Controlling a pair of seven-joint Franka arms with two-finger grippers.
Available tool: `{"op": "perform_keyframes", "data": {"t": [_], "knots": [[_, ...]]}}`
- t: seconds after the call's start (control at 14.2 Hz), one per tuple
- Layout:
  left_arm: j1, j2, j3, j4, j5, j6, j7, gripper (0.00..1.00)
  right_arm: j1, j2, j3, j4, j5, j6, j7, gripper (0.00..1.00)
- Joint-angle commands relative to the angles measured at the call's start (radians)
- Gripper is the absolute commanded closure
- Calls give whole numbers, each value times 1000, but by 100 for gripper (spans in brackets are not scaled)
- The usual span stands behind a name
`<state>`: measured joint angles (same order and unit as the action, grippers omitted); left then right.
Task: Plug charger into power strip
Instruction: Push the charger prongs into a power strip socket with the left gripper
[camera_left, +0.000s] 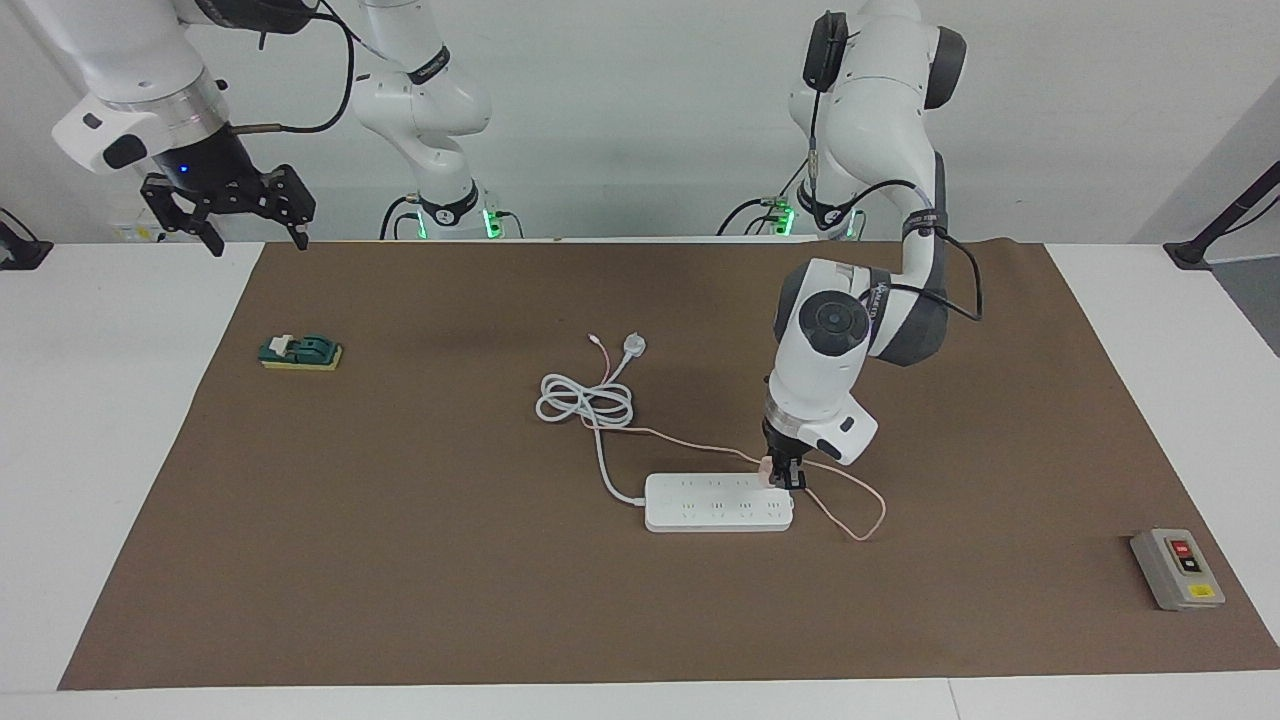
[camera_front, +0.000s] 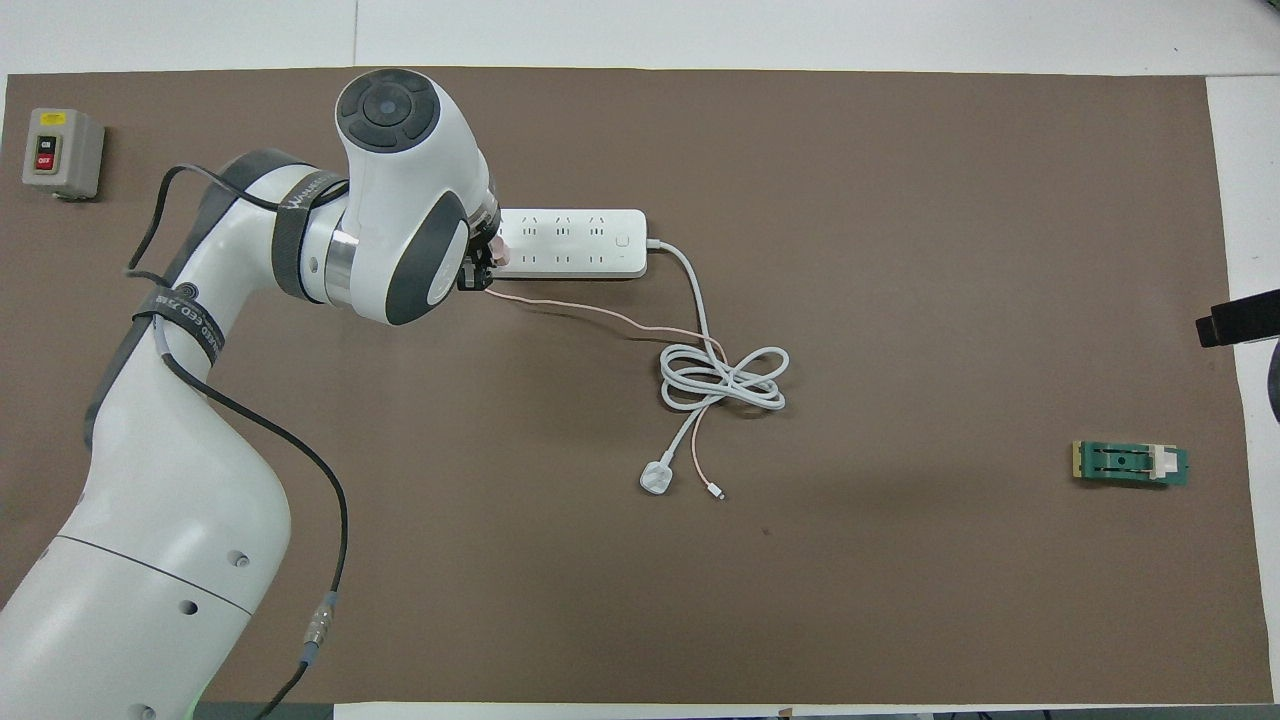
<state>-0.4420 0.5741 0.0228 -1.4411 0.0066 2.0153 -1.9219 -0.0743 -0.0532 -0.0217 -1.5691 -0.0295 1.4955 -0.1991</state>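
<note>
Left gripper (camera_left: 785, 478): lowered onto the end of the power strip nearest the left arm's end of the table, fingers clamped on the charger (camera_left: 768, 465), a small pale-pink cube-shaped plug adapter, with the wrist pointing straight down. Charger: pressed against the top face of the power strip (camera_left: 715, 503), a long flat white rectangular multi-socket strip with two rows of outlets, at the row nearer to the robots; seating of the prongs in the socket not discernible. In the overhead view, only a sliver of the charger (camera_front: 497, 254) visible beside the wrist housing, at the end of the power strip (camera_front: 580, 243). Thin pink cable (camera_left: 850, 510): looped on the mat off the strip's end toward the left arm's side, then routed nearer to the robots across the coiled white cord (camera_left: 585, 402), ending in a small connector beside the white plug (camera_left: 633, 346). Thick white cord: leaving the strip at the end toward the right arm's side, gathered into a loose coil nearer to the robots. Right gripper (camera_left: 255, 232): waiting, raised over the mat's corner at the right arm's end of the table, fingers spread wide, holding nothing. Brown mat (camera_left: 450, 600): covering most of the white table. Green block with a yellow base and a white piece on top (camera_left: 300, 352): resting on the mat toward the right arm's end. Grey box with red and yellow buttons (camera_left: 1177, 568): resting at the mat's edge toward the left arm's end, farther from the robots than the strip.
</note>
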Motion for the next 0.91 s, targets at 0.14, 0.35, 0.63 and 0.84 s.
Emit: {"op": "perform_keyframes", "data": {"t": [0.14,0.35,0.63,0.84], "knots": [[-12,-49,11,-93,-14,49,29,100,-22,-17,13,-16,-17,-6,-2,0],[-20,-45,11,-105,-14,71,24,100,-22,-17,11,-16,-17,-14,-3,0],[-20,-28,11,-101,-4,69,30,100,-21,-17,11,-16,-17,-14,-2,0],[-17,31,8,-50,-5,40,44,100,-21,-17,11,-16,-17,-20,-3,0]]}}
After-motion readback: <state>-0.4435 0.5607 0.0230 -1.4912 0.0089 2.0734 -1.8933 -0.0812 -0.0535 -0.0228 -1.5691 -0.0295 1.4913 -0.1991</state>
